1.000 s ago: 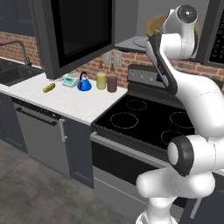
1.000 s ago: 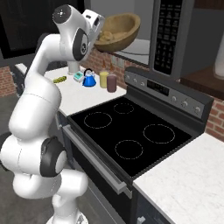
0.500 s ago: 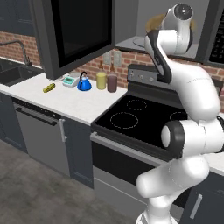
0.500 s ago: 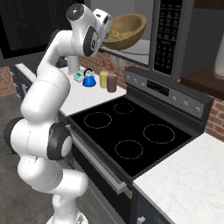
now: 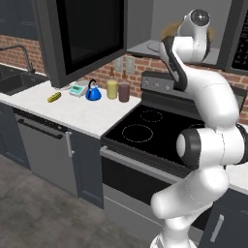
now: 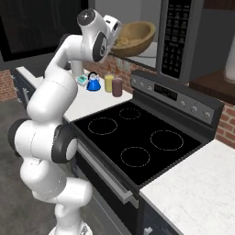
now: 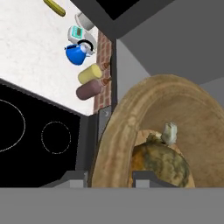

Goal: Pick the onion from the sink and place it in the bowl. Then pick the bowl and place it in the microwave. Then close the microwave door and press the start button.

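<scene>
You had the fingers clamped on the round light-brown wooden bowl (image 6: 134,37)'s rim, golden-brown onion (image 7: 161,160) at five o'clock inside; you needed it level entering the black microwave (image 6: 178,41).

The arm (image 5: 213,101) is made of smooth, glossy white rounded shells, joined by dark charcoal rings at the joints. A round dark cap with a pale centre closes the topmost joint. The lower segments bulge thick and bulbous.
</scene>
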Available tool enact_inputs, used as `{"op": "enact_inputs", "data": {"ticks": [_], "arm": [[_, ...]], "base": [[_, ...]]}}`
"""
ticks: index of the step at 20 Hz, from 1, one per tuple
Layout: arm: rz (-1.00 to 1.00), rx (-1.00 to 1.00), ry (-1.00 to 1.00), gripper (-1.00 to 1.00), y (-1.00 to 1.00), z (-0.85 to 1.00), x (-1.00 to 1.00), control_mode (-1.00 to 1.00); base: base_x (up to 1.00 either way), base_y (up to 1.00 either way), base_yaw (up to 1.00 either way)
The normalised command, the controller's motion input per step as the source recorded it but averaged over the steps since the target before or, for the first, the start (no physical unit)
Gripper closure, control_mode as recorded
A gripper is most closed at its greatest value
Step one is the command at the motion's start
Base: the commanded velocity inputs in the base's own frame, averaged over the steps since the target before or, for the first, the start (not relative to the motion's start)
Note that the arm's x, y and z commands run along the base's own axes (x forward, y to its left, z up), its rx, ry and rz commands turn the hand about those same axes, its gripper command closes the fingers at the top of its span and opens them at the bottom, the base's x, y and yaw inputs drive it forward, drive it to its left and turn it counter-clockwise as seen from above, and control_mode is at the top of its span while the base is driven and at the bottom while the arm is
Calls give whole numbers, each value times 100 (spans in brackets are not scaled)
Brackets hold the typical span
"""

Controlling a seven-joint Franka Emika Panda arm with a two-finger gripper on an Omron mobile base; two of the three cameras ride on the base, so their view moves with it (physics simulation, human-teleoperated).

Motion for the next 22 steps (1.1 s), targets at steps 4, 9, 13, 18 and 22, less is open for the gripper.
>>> {"op": "enact_inputs", "data": {"ticks": [4,9,13,18,22], "arm": [[0,0,1,100,-4,-17,32,-100],[0,0,-1,100,-6,0,39,-100],[0,2,-2,100,-11,0,56,-100],[0,2,0,100,-14,6,62,-100],[0,2,0,100,-13,10,61,-100]], "base": [[0,0,0],[0,0,0],[0,0,0],[0,0,0],[0,0,0]]}}
